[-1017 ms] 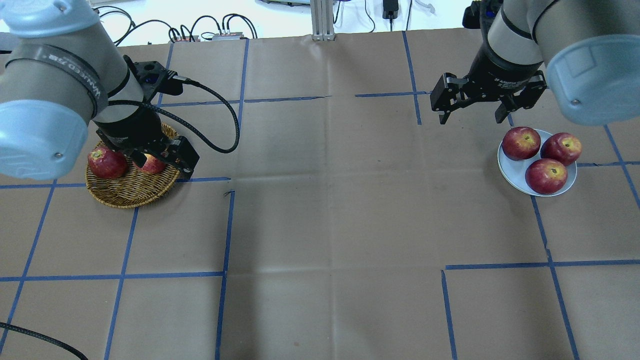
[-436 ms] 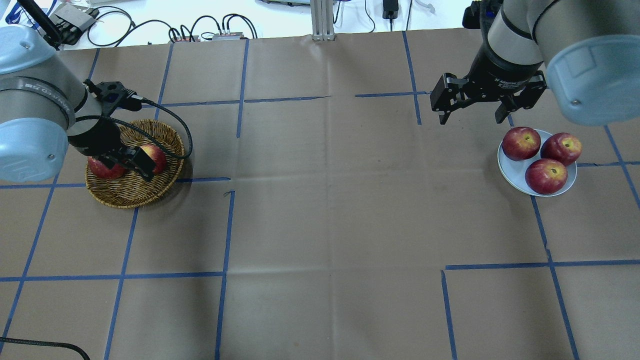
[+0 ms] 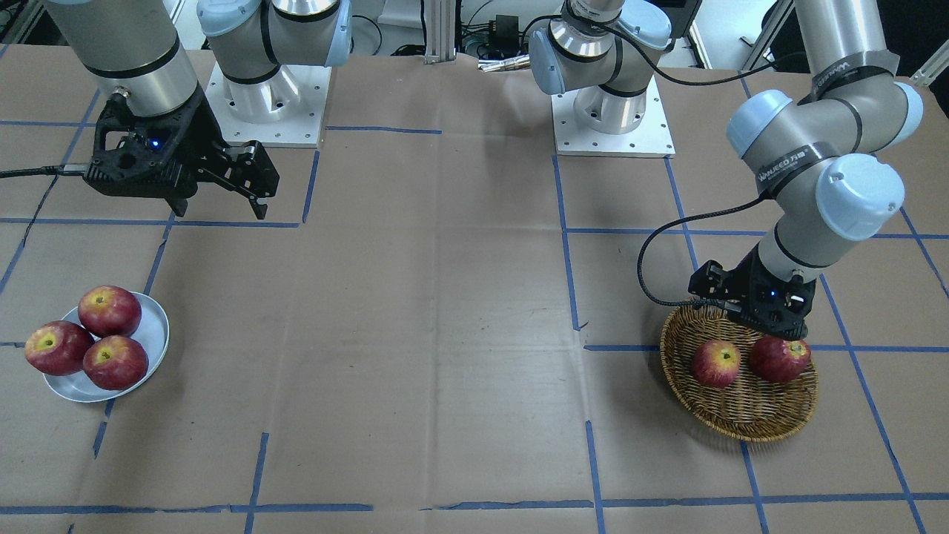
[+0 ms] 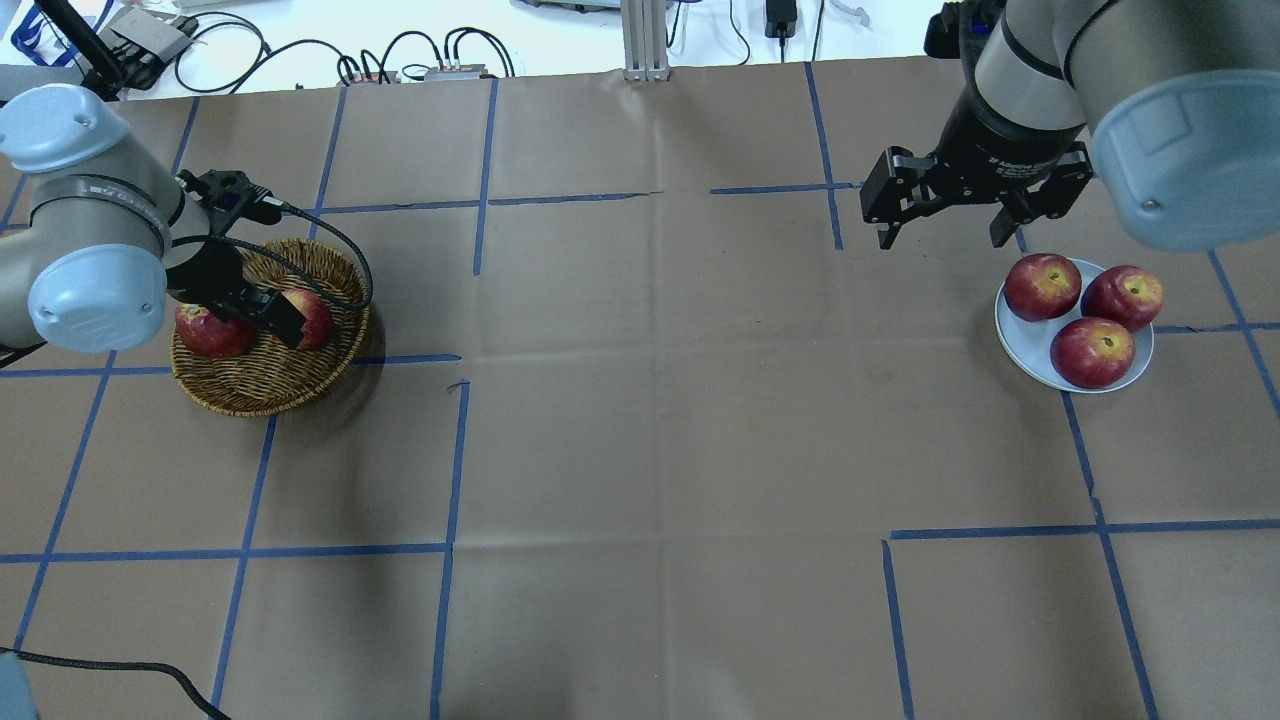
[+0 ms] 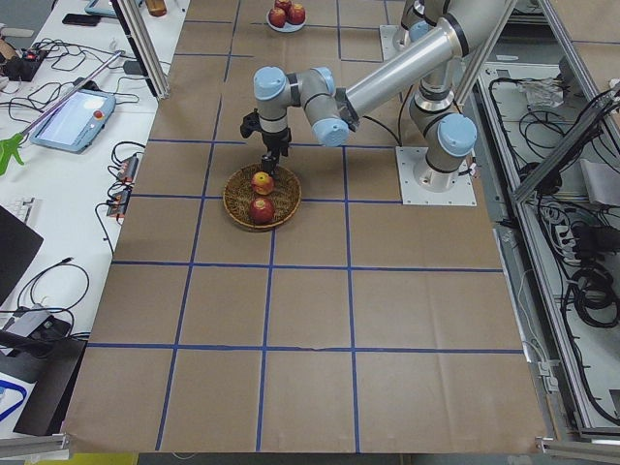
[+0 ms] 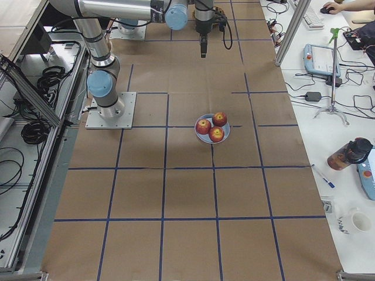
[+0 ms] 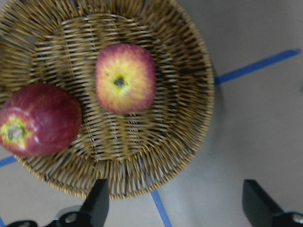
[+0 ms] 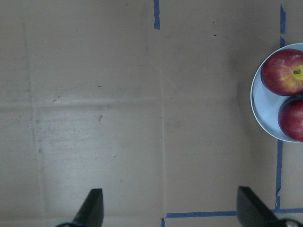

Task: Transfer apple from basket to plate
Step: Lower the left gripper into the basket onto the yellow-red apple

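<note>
Left fingers point(image 7: 98, 203) parted wide and released, hanging point-down from a bent left arm point(image 4: 95, 250) low over the robot-side edge of the basket point(image 7: 189, 142), black cable point(image 4: 340, 260) looping off the wrist. Right fingers point(image 8: 92, 208) spread just as wide, also released, aimed straight down from the right arm point(image 4: 1040, 70) above bare surface point(image 8: 118, 118) just beside the plate point(image 4: 1030, 345).

Apple point(image 7: 125, 78) lying in the basket, stem up, pale yellow-orange blush around the stem. Close beside it a dark red apple point(image 7: 40, 120), nearer the rim. On the plate, three more red apples point(image 4: 1092, 352) packed together, well apart from the basket across the surface.

From overhead, one dark finger crossing in front of the apple and hiding part of it. From the front-facing camera, both basket fruits plain to see, wrist housing above the rim behind them. From the left wrist camera, the whole top of the apple in view, higher in the picture than the two fingertips, which frame the basket's edge and a strip of blue tape point(image 7: 255, 68).
</note>
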`<action>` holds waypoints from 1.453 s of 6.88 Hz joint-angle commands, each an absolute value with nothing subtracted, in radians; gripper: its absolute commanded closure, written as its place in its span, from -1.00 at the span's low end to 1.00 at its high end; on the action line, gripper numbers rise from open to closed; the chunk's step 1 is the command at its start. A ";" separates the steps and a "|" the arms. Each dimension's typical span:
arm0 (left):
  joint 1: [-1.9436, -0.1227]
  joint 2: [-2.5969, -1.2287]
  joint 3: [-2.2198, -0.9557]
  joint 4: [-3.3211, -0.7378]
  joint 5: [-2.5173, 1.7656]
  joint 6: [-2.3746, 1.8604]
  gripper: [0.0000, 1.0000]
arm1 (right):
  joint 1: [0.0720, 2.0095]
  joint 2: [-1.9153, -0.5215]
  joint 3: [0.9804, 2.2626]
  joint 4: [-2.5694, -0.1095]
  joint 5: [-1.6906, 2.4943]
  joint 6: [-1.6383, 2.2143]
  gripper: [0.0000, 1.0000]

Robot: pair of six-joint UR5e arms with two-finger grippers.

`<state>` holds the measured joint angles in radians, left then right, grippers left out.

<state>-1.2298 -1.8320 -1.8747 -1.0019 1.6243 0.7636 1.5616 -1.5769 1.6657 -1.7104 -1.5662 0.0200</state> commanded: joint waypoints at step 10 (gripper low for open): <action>-1.236 -2.010 -1.798 -0.920 1.611 0.876 -0.20 | 1.562 -1.577 1.664 -1.710 -1.566 0.020 -1.00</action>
